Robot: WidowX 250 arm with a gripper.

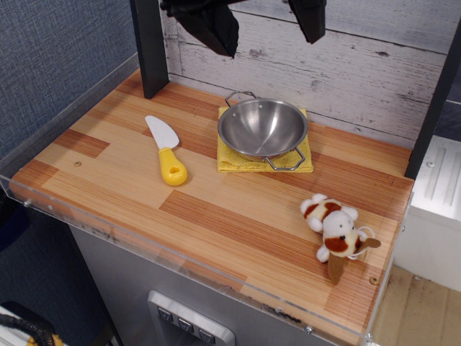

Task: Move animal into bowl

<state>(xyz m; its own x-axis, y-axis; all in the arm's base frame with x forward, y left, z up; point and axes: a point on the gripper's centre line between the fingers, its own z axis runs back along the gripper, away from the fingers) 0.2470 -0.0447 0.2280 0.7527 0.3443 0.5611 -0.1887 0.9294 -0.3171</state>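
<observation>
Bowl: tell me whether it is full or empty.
Empty. The bowl shows only bare shiny steel inside; the animal lies on the table, apart from it.

On the wooden table (216, 216): one bowl (262, 128), one yellow cloth (238, 163), one knife (166, 148), one animal (333, 228).

Animal (336, 231) apart from empty bowl (262, 128)
</observation>
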